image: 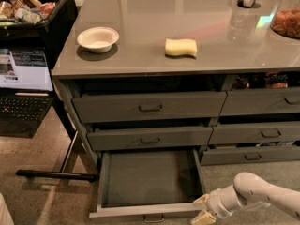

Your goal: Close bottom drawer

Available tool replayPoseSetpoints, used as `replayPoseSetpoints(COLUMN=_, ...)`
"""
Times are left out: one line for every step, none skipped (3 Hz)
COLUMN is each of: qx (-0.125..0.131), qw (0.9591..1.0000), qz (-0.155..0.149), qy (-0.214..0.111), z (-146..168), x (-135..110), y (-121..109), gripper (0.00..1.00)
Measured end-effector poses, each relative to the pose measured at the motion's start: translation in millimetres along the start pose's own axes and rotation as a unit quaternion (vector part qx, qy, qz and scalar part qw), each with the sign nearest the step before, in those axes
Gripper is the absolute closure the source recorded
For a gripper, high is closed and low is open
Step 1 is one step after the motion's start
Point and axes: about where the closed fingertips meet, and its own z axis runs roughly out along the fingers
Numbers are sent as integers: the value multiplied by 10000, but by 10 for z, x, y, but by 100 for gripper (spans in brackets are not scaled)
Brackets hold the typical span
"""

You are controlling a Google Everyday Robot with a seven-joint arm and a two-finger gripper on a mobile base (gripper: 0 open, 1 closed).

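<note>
The bottom drawer (147, 178) is pulled far out from the left stack of the grey cabinet. Its long shallow tray looks empty. Its low front panel (140, 212) sits near the bottom edge of the view, with the small metal handle (153, 218) at its centre, partly cut off. My gripper (202, 210), with pale yellow fingers (201, 201), is at the front right corner of the drawer, at or just beside the front panel. The white arm (262, 196) reaches in from the lower right.
Two more drawers (149, 108) above are slightly ajar. Right-hand drawers (253, 156) are also partly open. On the counter (211, 55) sit a white bowl (97, 38), a yellow sponge (181, 47) and a snack container (287, 21). A laptop (23, 86) and a black stand foot (51, 174) are to the left.
</note>
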Motion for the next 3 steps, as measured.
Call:
replayPoseSetpoints(qx=-99, qw=9998, qz=176, qy=-68, z=332, x=318, y=-108, gripper=66)
replayPoseSetpoints(qx=-188, qw=9991, qz=365, qy=-61, z=627, x=585, y=-227, gripper=88)
replayPoseSetpoints(qx=-211, qw=9987, qz=475, qy=7, z=859, x=753, y=-375, gripper=100)
